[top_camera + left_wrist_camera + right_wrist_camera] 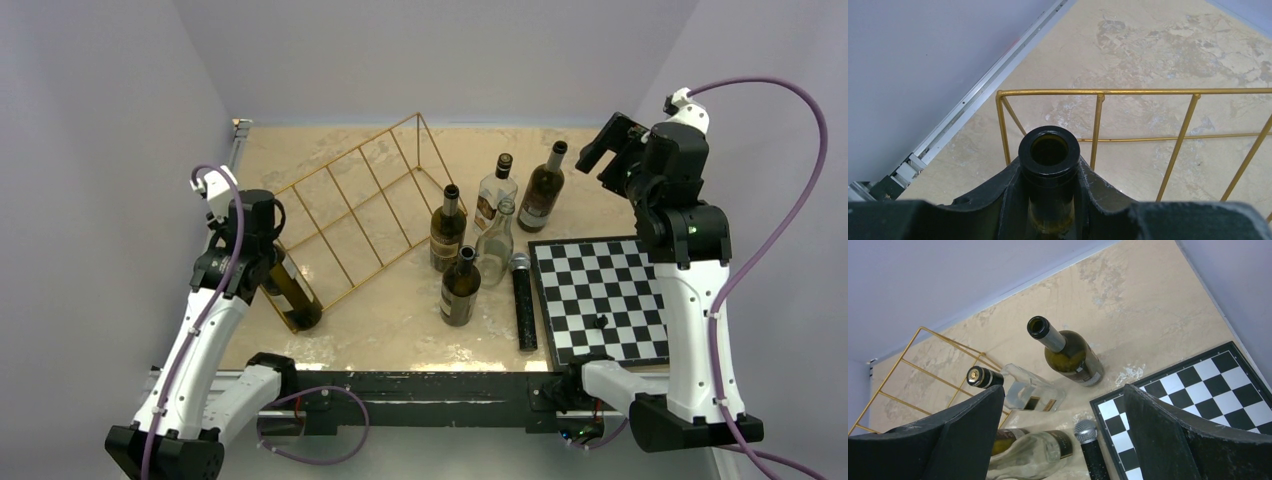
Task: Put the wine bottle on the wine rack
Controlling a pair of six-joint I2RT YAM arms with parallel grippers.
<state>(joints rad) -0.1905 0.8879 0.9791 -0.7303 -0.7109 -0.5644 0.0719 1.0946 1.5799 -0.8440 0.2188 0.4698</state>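
1. Left gripper (1049, 186): found clamped narrowly on the neck of the wine bottle (293, 291), the open mouth seen just above the fingers (1009, 192) in the left wrist view.
2. Bottle position: laid in the end slot of the rack (1148, 91) on the left arm's side. Its long axis was run along the dividers, base down at the rack's near corner, neck raised toward the gripper. It could not be told whether the weight was fully borne by the wires.
3. Rack contents: 1 bottle only; nothing was seen in the remaining slots.
4. Judgement: placement was taken as nearly complete. The coming move would be a release and withdrawal along the neck's axis, away from the base. A roll or slide off the thin wires was noted as the risk.
5. Mid-table (400, 320): 5 spare bottles (461, 287) were recorded upright beside the rack, with a microphone (524, 300) and chessboard (600, 300) beyond them to the right.
6. Right gripper (1063, 390): held high at the far right, spread wide, nothing between its fingers, well apart from the rack.
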